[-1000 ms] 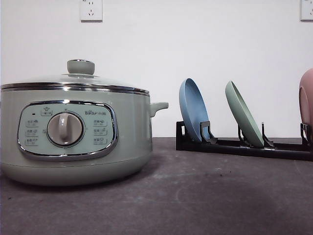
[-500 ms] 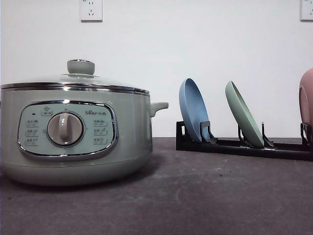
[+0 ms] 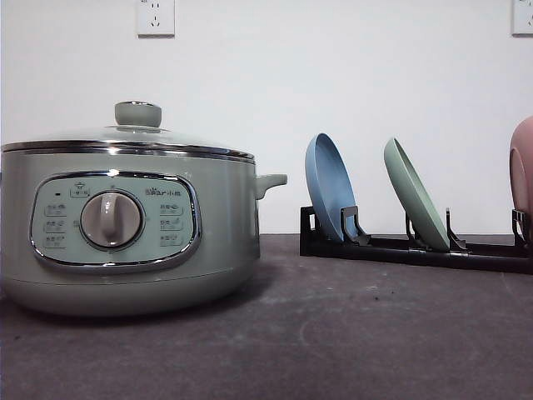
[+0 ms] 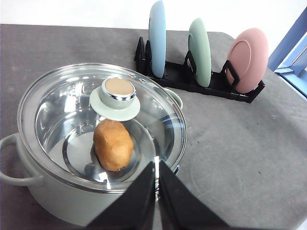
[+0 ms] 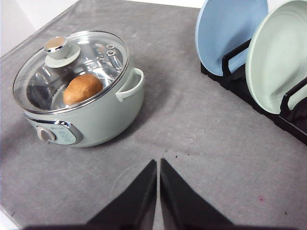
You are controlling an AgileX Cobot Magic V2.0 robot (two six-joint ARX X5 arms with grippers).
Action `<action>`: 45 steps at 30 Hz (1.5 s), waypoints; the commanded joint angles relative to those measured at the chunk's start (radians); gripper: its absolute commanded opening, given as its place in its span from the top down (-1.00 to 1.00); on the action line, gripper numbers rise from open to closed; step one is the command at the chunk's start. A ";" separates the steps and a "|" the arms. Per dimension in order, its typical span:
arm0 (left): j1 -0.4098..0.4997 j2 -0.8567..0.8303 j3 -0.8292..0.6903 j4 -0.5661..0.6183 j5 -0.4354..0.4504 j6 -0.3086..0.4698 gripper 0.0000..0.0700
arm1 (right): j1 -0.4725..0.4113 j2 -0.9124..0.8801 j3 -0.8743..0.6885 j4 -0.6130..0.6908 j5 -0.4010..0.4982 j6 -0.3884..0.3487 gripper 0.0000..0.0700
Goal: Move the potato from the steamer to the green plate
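While lidded, potato [image 4: 113, 144] sits beyond left claw [image 4: 157, 173] — apart.

The front view sits low at table height, close to the pale sage-green electric steamer [image 3: 125, 225], facing the white wall [image 3: 333, 75]. The left wrist view looks steeply down from near above the steamer [image 4: 96, 143]. The right wrist view looks down from farther off. All three share the steamer [image 5: 81, 96] and the black plate rack [image 3: 416, 248].

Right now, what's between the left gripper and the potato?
The steamer's glass lid, still on, covers the potato below the left gripper in the left wrist view.
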 commanded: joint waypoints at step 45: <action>-0.001 0.003 0.020 0.009 0.004 0.013 -0.82 | 0.005 0.487 0.292 0.255 0.034 0.198 -0.55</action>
